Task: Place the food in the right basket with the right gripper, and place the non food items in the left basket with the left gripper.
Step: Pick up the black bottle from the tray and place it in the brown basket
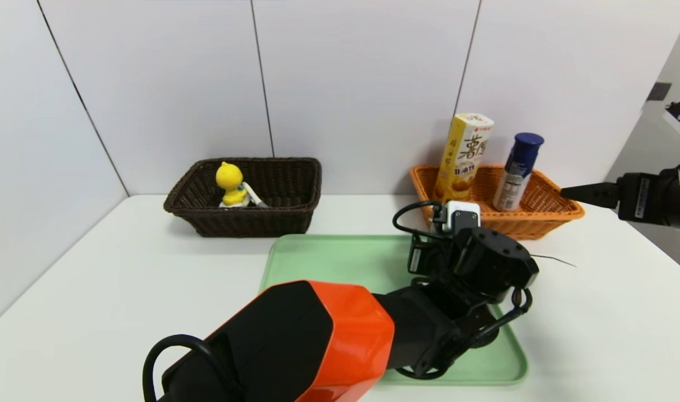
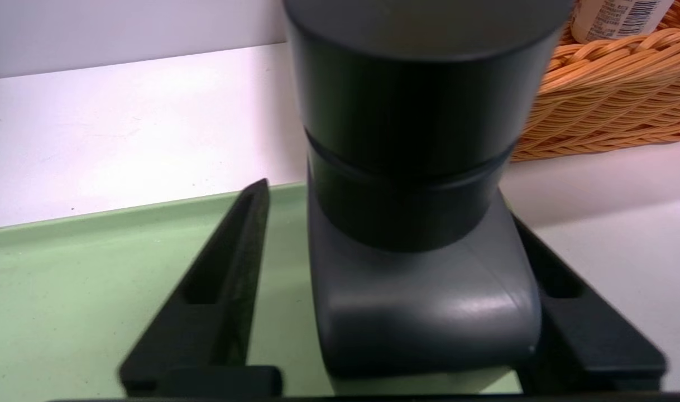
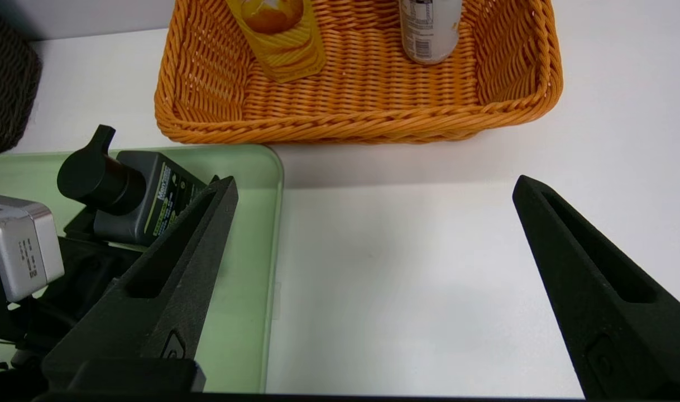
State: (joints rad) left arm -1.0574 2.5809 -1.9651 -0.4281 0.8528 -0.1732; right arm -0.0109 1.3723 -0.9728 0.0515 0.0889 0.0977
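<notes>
Table (image 1: 122, 279), white; green tray (image 1: 329, 262) at centre. Taking the tray as the dial: brown basket (image 1: 295, 223) at 10 o'clock, well apart from the orange basket (image 1: 541, 215) at 2 o'clock, whose near rim lies just beside the tray's far right corner. The brown basket holds a yellow duck (image 1: 231, 184), upright, towards its left end. The orange basket holds a tall yellow box (image 1: 465, 156) at its left end and a blue-capped can (image 1: 517, 173) near its middle, both leaning back towards the wall. The left arm (image 1: 329, 335) reaches in from 8 o'clock across the tray, its wrist over the 2 o'clock part, roughly level. The left gripper (image 2: 384, 201) straddles a grey bottle (image 2: 418, 279) with a black pump cap, which stands on the tray at about 1 o'clock, near that far right corner. The jaws are partly spread: one finger (image 2: 569, 312) lies against the bottle's side, while the other (image 2: 228, 268) stands off with green tray showing in the gap. The bottle is on the tray, not lifted. From the head view the bottle is hidden behind the wrist. The right gripper (image 3: 373, 181) hangs at 3 o'clock over bare table beside the tray, short of the orange basket, jaws wide, nothing between them.
</notes>
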